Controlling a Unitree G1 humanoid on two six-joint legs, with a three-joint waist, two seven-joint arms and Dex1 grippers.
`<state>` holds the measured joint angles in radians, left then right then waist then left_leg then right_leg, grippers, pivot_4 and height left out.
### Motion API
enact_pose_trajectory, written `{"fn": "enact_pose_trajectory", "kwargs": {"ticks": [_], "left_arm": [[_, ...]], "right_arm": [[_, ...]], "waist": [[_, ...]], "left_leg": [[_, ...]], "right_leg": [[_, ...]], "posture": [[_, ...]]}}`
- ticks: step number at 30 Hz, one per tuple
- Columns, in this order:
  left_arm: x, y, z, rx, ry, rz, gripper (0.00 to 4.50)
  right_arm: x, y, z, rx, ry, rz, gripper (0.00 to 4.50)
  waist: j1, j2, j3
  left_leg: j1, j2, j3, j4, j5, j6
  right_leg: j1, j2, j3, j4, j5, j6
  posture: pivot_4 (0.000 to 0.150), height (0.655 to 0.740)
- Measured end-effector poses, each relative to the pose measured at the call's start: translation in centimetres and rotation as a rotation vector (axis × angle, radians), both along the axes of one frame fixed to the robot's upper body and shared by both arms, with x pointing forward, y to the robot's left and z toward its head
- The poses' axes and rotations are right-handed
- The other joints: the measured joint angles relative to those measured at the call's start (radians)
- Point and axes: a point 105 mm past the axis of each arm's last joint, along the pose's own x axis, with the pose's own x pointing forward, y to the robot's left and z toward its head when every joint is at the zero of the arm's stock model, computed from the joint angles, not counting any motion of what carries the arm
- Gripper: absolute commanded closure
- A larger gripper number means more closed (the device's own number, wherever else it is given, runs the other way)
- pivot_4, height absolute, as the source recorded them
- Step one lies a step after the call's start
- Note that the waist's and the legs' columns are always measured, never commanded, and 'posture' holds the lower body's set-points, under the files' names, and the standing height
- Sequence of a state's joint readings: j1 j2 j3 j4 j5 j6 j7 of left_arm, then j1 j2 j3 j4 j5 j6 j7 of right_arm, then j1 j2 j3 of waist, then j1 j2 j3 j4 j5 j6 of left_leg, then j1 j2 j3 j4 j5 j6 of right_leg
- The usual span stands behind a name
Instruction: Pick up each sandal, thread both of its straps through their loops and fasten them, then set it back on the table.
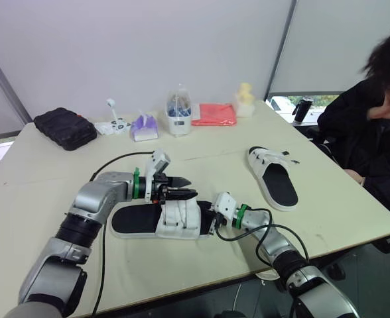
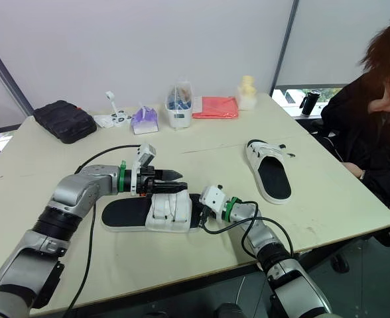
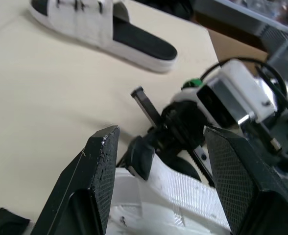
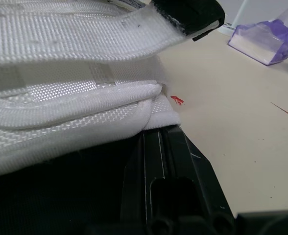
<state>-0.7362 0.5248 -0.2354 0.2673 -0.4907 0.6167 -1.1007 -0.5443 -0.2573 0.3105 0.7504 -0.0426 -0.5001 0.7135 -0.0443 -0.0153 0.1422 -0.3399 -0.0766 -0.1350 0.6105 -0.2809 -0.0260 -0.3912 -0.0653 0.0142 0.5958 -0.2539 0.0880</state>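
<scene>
Fingers (image 3: 97,171) of left gripper (image 3: 162,134): parted about halfway, nothing held, poised just over the white woven straps (image 3: 183,196) of the near white slide sandal with black footbed (image 1: 138,222), which lies flat on the pale beige table (image 1: 42,192). Right gripper (image 1: 212,221): set against that sandal's strapped end, touching it; whether it is clamped cannot be told. Second matching white sandal (image 1: 273,177): flat on the table, well apart to the right, near a seated person in dark clothing (image 1: 374,126).

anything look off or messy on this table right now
Nothing spilled or damaged. The one oddity: the far white sandal with a black footbed has strap ends sticking out sideways, apparently unfastened.
</scene>
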Motion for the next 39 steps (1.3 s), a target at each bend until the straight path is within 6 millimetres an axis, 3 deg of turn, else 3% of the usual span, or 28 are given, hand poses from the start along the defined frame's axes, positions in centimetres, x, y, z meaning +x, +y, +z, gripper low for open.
{"fn": "enact_pose_trajectory", "kwargs": {"ticks": [9, 12, 16, 17, 22, 25, 27, 31, 37, 38, 39], "left_arm": [[-0.1, -0.8, -1.3, 0.024, 0.04, -0.058, 1.69], [-0.1, -0.9, -1.3, 0.017, 0.044, -0.055, 2.47], [0.1, -1.2, -0.9, -0.03, 0.047, -0.045, 4.43], [0.1, -1.2, -0.8, -0.039, 0.055, -0.045, 4.48], [-0.2, -1.1, 0.8, -0.128, 0.073, -0.061, 4.48], [0.7, -1.1, 1.9, -0.135, 0.053, -0.031, 4.48], [1.7, -0.7, 1.4, -0.099, 0.038, 0.015, 4.48], [2.6, -0.1, -1.8, 0.073, -0.02, 0.035, 4.48], [2.9, -1.1, -2.4, 0.255, -0.219, -0.091, 4.48], [2.9, -1.2, -2.5, 0.255, -0.224, -0.094, 3.8], [3.0, -1.1, -2.6, 0.258, -0.221, -0.087, 3.53]], "right_arm": [[0.0, 0.0, -0.1, 0.002, 0.001, -0.004, 4.5], [0.0, 0.0, -0.1, 0.002, 0.001, -0.006, 4.5], [0.0, 0.0, -0.1, 0.003, 0.001, -0.006, 4.5], [0.0, 0.0, -0.1, 0.003, 0.001, -0.006, 4.5], [0.0, 0.0, -0.1, 0.003, 0.0, -0.008, 4.5], [0.1, -0.1, 0.0, 0.005, -0.002, -0.015, 4.5], [0.1, -0.1, 0.0, 0.006, -0.004, -0.017, 4.5], [0.1, 0.0, 0.0, 0.007, -0.004, -0.016, 4.5], [0.1, -0.1, -0.3, 0.002, -0.001, -0.025, 4.5], [0.1, -0.1, -0.3, 0.002, -0.001, -0.025, 4.5], [0.1, -0.1, -0.3, 0.002, -0.001, -0.026, 4.5]], "waist": [[0.0, 0.0, 0.0], [0.0, 0.0, 0.0], [0.0, 0.0, 0.0], [0.0, 0.0, 0.0], [0.0, 0.0, 0.0], [0.002, -0.001, 0.0], [0.001, -0.001, 0.0], [0.002, -0.002, -0.002], [0.004, -0.001, -0.003], [0.004, -0.001, -0.003], [0.004, -0.001, -0.003]], "left_leg": [[0.0, 0.0, 0.0, 0.0, 0.0, 0.0], [0.0, 0.0, 0.0, 0.0, 0.0, 0.0], [0.0, 0.0, 0.0, 0.0, 0.0, 0.0], [0.0, 0.0, 0.0, 0.0, 0.0, 0.0], [0.0, 0.0, 0.0, 0.0, 0.0, 0.0], [0.001, 0.0, -0.001, 0.0, 0.0, 0.0], [0.001, 0.0, -0.001, 0.0, 0.0, 0.0], [0.002, 0.0, -0.001, 0.001, 0.0, 0.0], [0.002, 0.0, -0.001, 0.0, 0.0, 0.0], [0.002, 0.0, -0.001, 0.0, 0.0, 0.0], [0.002, 0.0, -0.001, 0.0, 0.0, 0.0]], "right_leg": [[0.001, 0.0, 0.0, 0.0, 0.0, 0.0], [0.001, 0.0, 0.0, 0.0, 0.0, 0.0], [0.001, 0.0, 0.0, 0.0, 0.0, 0.0], [0.001, 0.0, 0.0, 0.0, 0.0, 0.0], [0.001, 0.0, 0.0, 0.0, 0.0, 0.0], [0.001, 0.001, 0.0, 0.0, 0.0, 0.0], [0.001, 0.001, 0.0, 0.0, 0.0, 0.0], [0.0, 0.001, 0.0, 0.001, 0.002, -0.001], [0.003, 0.001, 0.0, -0.001, 0.002, -0.001], [0.003, 0.001, 0.0, -0.001, 0.002, -0.001], [0.003, 0.001, 0.0, -0.001, 0.002, -0.001]], "posture": [[0.15, 0.74], [0.15, 0.74], [0.15, 0.74], [0.15, 0.74], [0.15, 0.74], [0.15, 0.74], [0.15, 0.74], [0.15, 0.74], [0.15, 0.74], [0.15, 0.74], [0.15, 0.74]]}}
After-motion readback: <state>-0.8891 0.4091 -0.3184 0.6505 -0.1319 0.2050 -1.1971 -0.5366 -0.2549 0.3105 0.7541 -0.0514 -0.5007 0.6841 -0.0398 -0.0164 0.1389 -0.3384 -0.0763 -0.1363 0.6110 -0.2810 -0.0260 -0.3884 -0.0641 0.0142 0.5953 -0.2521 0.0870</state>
